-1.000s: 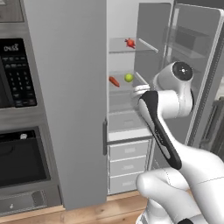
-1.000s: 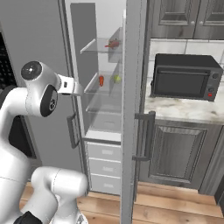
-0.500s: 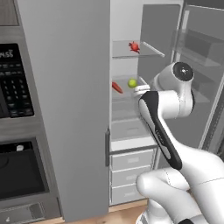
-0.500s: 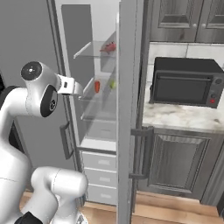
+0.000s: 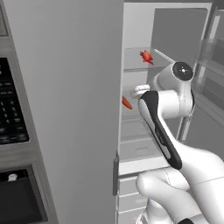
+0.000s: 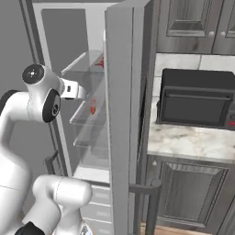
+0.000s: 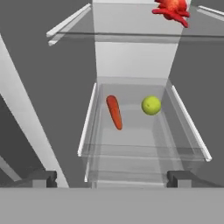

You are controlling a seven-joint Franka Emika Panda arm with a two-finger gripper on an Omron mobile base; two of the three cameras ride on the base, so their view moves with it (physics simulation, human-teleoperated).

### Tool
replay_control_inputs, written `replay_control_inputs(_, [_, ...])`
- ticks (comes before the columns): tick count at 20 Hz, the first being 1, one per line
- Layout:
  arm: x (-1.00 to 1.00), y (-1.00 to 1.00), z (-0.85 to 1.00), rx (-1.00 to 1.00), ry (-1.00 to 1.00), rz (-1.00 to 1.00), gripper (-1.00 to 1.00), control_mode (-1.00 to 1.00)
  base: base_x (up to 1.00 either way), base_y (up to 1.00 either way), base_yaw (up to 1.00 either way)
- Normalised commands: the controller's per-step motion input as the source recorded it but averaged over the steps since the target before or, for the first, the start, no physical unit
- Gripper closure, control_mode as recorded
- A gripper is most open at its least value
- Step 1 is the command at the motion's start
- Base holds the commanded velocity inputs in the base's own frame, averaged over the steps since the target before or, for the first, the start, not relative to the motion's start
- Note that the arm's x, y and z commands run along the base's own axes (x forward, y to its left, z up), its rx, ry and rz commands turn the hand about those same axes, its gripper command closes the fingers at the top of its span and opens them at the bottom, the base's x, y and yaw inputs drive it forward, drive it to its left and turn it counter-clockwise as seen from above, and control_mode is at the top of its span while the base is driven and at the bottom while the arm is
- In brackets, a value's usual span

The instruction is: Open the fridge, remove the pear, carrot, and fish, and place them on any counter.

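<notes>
- Fridge stood open; nothing was out yet.
- Carrot and pear lay on a shelf, fish at 1 o'clock above.
- Tool gaped wide, empty; desk awaited all three.

Fridge doors open, arm reaching toward the compartment. In the hand view, carrot and pear lie on one clear shelf, carrot left of pear, apart; fish sits on the shelf above, toward the right. Pincer sits in front of the lower shelf's edge, jaws spread, clear of everything. Right of the fridge, a microwave stands on the table, against the backsplash, cabinets above. Left of the fridge, built-in ovens.
</notes>
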Motion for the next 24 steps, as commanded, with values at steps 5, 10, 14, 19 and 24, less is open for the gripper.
replay_control_inputs(5, [0.0, 0.0, 0.0, 0.0, 0.0, 0.0, -1.0, 1.0, 0.59, 0.0, 0.0])
replay_control_inputs(10, [0.0, 0.0, 0.0, 0.0, 0.0, 0.0, -1.0, 1.0, 0.54, 0.0, 0.0])
replay_control_inputs(14, [0.0, 0.0, 0.0, 0.0, 0.0, 0.0, -1.0, 1.0, 0.33, 0.0, 0.0])
replay_control_inputs(19, [0.01, 0.0, 0.0, 0.0, -0.05, -0.03, -1.0, -1.0, 0.0, 0.0, 0.0])
replay_control_inputs(24, [0.0, 0.0, 0.12, 0.0, -0.1, -0.15, -1.0, -1.0, 0.0, 0.0, 0.0])
